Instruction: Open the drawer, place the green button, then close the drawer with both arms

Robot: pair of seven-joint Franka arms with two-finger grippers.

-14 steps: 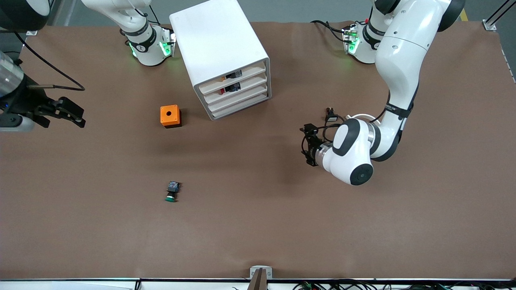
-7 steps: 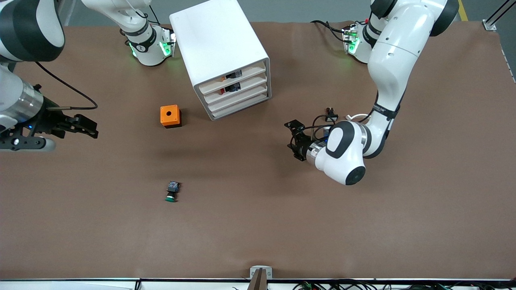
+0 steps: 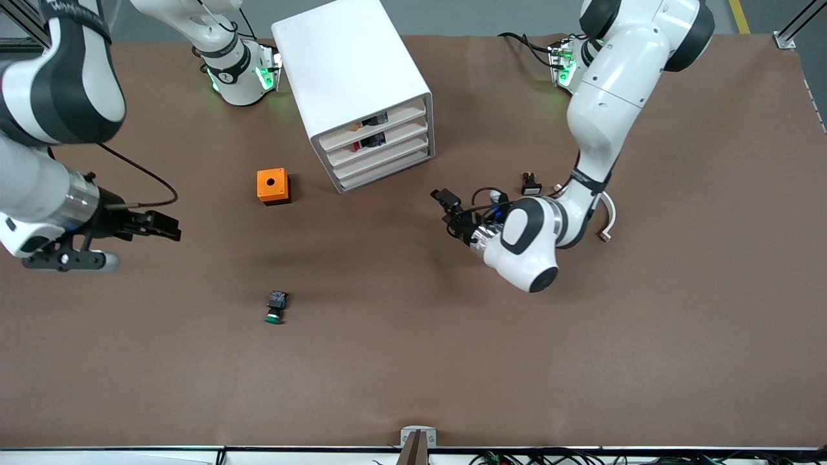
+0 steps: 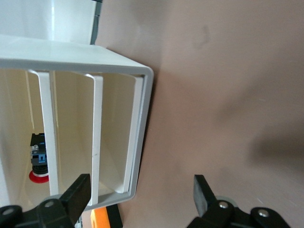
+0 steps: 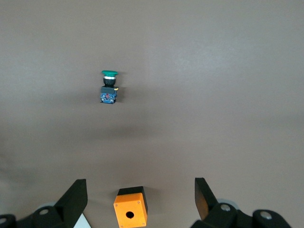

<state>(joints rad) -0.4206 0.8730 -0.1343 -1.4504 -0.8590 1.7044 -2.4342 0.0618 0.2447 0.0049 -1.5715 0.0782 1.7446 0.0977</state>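
The white cabinet (image 3: 352, 77) stands near the robots' bases, and all four drawers look shut. The third drawer (image 3: 382, 158) also shows in the left wrist view (image 4: 71, 133). The green-capped button (image 3: 276, 306) lies on its side on the brown table, nearer the front camera than the cabinet, and shows in the right wrist view (image 5: 109, 88). My left gripper (image 3: 446, 203) is open and empty in front of the drawers, a short way off (image 4: 141, 197). My right gripper (image 3: 165, 226) is open and empty over the table at the right arm's end (image 5: 140, 197).
An orange cube with a round hole (image 3: 274, 186) sits beside the cabinet toward the right arm's end, and shows in the right wrist view (image 5: 130, 213). A black button with a white cap (image 3: 531, 184) lies by the left arm. The two upper drawers hold black parts (image 3: 373, 129) with coloured caps.
My left gripper has moved closer to the cabinet's drawer front. My right gripper has moved in from the table's end toward the middle. The button and the drawers have not moved.
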